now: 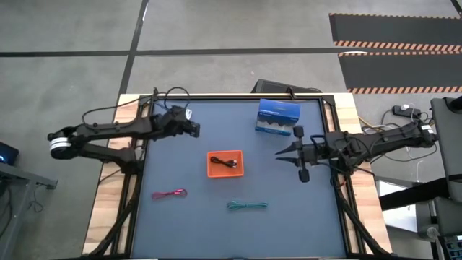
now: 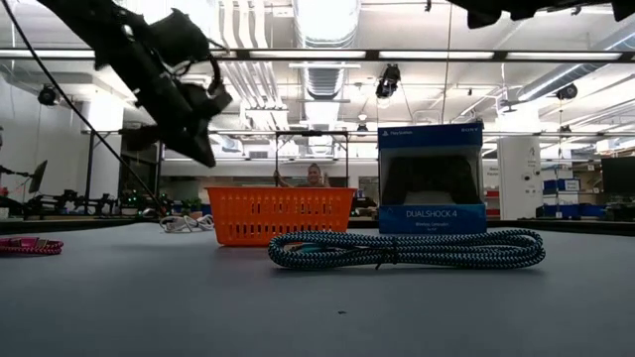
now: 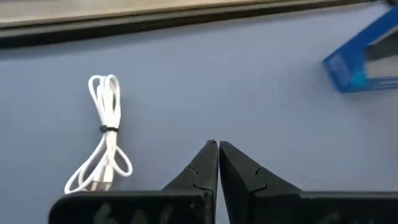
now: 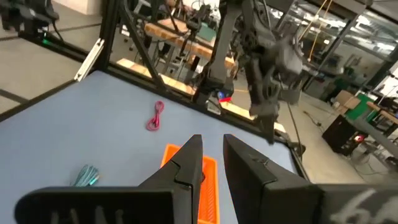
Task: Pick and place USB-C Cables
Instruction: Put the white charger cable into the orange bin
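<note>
The white cable [image 3: 106, 134] lies coiled flat on the blue-grey table, just ahead of and to one side of my left gripper [image 3: 217, 143]. That gripper is shut on nothing and hangs above the table's far left part [image 1: 197, 130]. A black cable [image 1: 229, 162] lies in the orange tray [image 1: 213, 172] at mid-table. The pink-red cable [image 1: 170, 194] and the teal cable [image 1: 247, 206] lie on the table nearer the front. My right gripper [image 4: 212, 149] is held level above the table's right side [image 1: 278, 153], pointing toward the tray. Its fingers stand a little apart, with nothing between them.
A blue DualShock 4 box [image 1: 279, 118] stands at the far right of the table, behind the tray. A dark frame rail [image 1: 238, 96] runs round the table's edges. Open table lies between the tray and the near cables.
</note>
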Controlling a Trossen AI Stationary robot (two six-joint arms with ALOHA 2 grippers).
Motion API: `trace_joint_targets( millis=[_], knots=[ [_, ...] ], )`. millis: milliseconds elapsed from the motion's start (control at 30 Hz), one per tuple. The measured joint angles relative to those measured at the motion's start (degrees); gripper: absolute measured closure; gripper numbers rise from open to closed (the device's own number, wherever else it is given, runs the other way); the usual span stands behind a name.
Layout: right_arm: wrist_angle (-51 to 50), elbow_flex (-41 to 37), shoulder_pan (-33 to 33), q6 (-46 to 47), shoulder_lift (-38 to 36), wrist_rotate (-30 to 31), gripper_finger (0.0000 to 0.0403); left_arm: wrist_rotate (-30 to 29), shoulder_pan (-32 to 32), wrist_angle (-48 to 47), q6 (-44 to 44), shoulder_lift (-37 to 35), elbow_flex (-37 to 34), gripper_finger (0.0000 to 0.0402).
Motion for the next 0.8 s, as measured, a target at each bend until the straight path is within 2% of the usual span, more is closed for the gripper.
trace_joint_targets(
  millis=[100,367,600,800],
  knots=[
    [-1.2,0.0,0.0,0.5,-1.5,0.0,0.035,2.5,2.5,0.0,0.3,3.9,0.9,0.0402],
    [-4.9,-0.1,0.0,0.5,-4.2,0.0,0.0363,8.9,8.0,-2.9,8.2,13.9,7.2,0.0402],
    [-5.0,-0.1,0.0,0.3,-4.5,0.0,0.0365,9.2,15.2,-11.7,12.9,20.7,14.6,0.0402],
    [-5.0,-0.1,0.0,-0.1,-4.5,0.0,0.0365,9.6,18.1,-12.4,14.0,24.0,16.5,0.0402]
  ],
)
